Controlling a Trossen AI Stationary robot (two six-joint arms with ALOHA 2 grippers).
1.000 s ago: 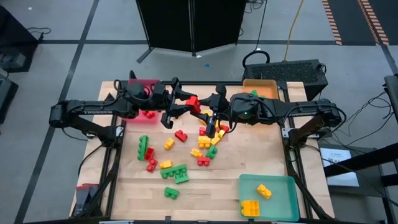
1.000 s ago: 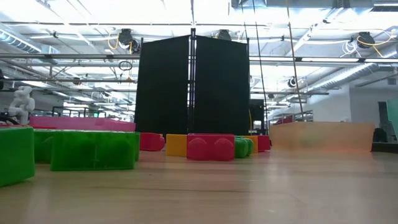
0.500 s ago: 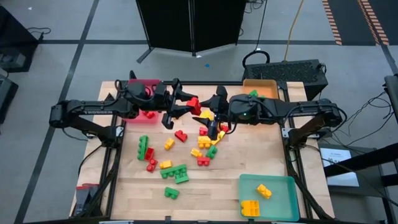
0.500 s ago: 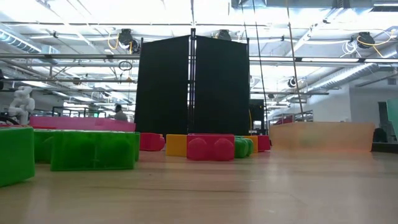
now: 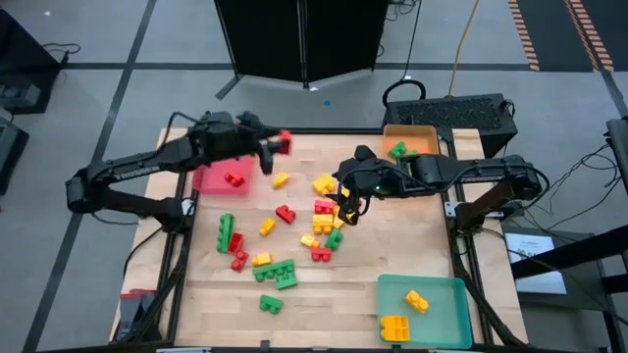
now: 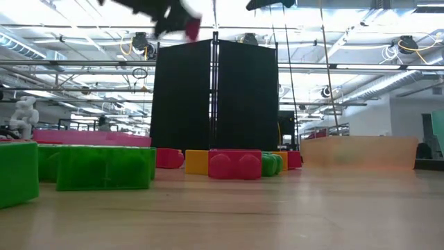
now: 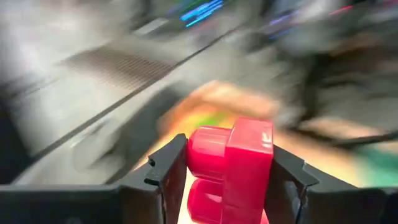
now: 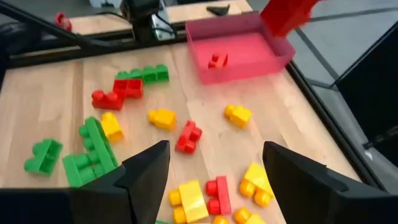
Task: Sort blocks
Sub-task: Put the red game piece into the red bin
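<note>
My left gripper (image 5: 276, 145) is shut on a red block (image 5: 285, 140), held high near the table's far edge, just right of the red tray (image 5: 208, 179). One red block (image 5: 234, 178) lies in that tray. The low view shows this gripper (image 6: 166, 14) and its block (image 6: 192, 29) at the top. My right gripper (image 5: 344, 208) hangs open over the mixed pile of red, yellow and green blocks (image 5: 324, 221) at mid-table, touching nothing. Its wrist view shows the wide-spread fingers (image 8: 217, 180) above the loose blocks (image 8: 186, 137). My left gripper pinches the red block between its two fingers (image 7: 166, 177), one on each opposite side (image 7: 264, 168). The fingers come nearly level from the table's left. The block is lifted clear of table and tray, its studs (image 7: 205, 152) turned sideways toward one finger.
An orange tray (image 5: 424, 133) at the far right holds a green block (image 5: 397, 150). A teal tray (image 5: 446, 316) at the near right holds yellow blocks (image 5: 416, 301). More green, red and yellow blocks (image 5: 275, 273) lie scattered left of centre, toward the near edge.
My left gripper has swung from mid-table toward the far edge and the red tray, carrying the red block clear of the table, and has come lower. My right gripper has tipped downward over the pile.
</note>
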